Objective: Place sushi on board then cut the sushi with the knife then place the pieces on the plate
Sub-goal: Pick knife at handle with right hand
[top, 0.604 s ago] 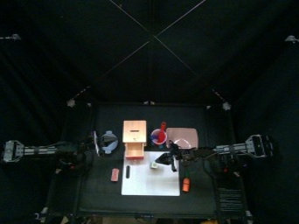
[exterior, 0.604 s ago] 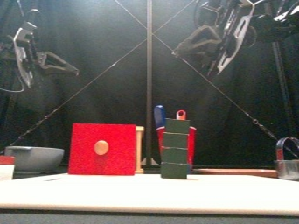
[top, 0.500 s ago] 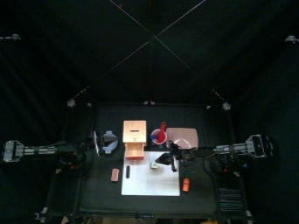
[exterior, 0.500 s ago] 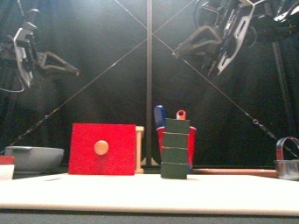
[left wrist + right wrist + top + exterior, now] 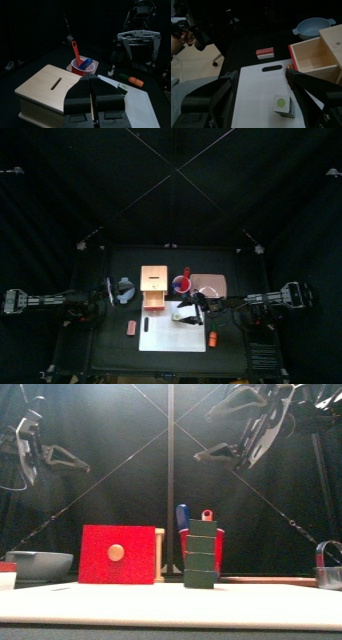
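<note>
Since a moment ago the right gripper (image 5: 262,75) has spread its jaws, now wide apart, high above the right half of the white board (image 5: 167,333). At the board's far left edge stands the wooden box (image 5: 118,554). The left gripper (image 5: 91,79) hangs left of the box, jaws pressed together. Right of the box, the red cup (image 5: 81,69) holds a blue knife (image 5: 85,62) and a red knife (image 5: 75,50). Just in front of the cup, the sushi roll (image 5: 202,554) stands upright on the board
</note>
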Controlling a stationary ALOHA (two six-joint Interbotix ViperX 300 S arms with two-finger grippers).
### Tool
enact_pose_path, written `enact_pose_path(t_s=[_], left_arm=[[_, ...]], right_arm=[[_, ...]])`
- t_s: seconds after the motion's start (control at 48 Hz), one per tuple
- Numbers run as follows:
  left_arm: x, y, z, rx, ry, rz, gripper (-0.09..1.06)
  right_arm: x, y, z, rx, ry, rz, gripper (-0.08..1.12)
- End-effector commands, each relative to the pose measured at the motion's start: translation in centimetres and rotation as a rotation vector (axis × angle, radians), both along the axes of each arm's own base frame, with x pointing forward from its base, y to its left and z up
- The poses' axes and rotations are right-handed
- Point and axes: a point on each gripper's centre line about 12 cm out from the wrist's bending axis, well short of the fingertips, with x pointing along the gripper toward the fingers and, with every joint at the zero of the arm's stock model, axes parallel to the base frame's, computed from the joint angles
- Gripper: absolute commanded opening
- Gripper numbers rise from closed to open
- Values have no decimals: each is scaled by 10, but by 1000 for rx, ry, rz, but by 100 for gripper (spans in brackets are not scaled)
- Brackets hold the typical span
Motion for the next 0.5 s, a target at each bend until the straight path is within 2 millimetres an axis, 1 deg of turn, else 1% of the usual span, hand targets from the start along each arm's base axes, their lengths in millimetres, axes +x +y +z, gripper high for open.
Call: enact_pose_path(t_s=[0.021,0.083,0.188,0.396,0.5], left_arm=[[3,1,7,6,-17,3,8],[3,1,7,6,-17,3,8],[3,1,7,6,-19,3,8],[2,1,6,4,-16,3,8],[2,1,6,2,-15,4,8]], right_arm=[[-1,1,12,3,-43,7,107],[-2,1,11,5,-40,6,106],[-2,-2,3,10,-3,-11,106],[-1,-7,-24,-3,134,-61,106],[2,-7,-33,6,171,-73,106]])
